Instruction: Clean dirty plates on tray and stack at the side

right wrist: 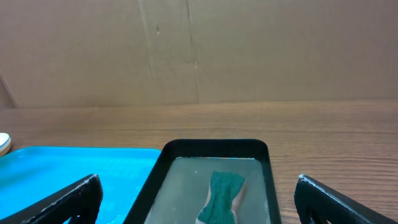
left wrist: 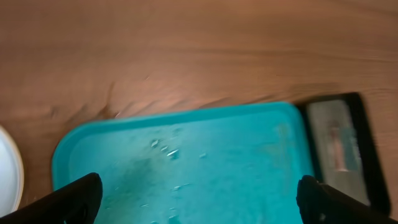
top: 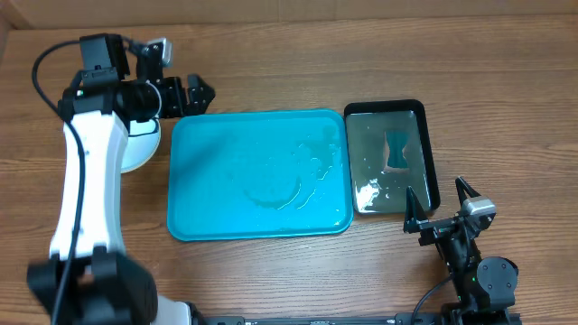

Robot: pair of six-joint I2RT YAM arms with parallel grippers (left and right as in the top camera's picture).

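The turquoise tray lies in the middle of the table, wet and holding no plate; it also shows in the left wrist view and the right wrist view. A white plate sits at the tray's left side, mostly hidden under my left arm; its edge shows in the left wrist view. The other plates are hidden. My left gripper is open and empty, above the tray's far left corner. My right gripper is open and empty, near the black tray's front edge.
A black glossy tray with water and a green sponge stands right of the turquoise tray; the sponge also shows in the right wrist view. A cardboard wall stands behind the table.
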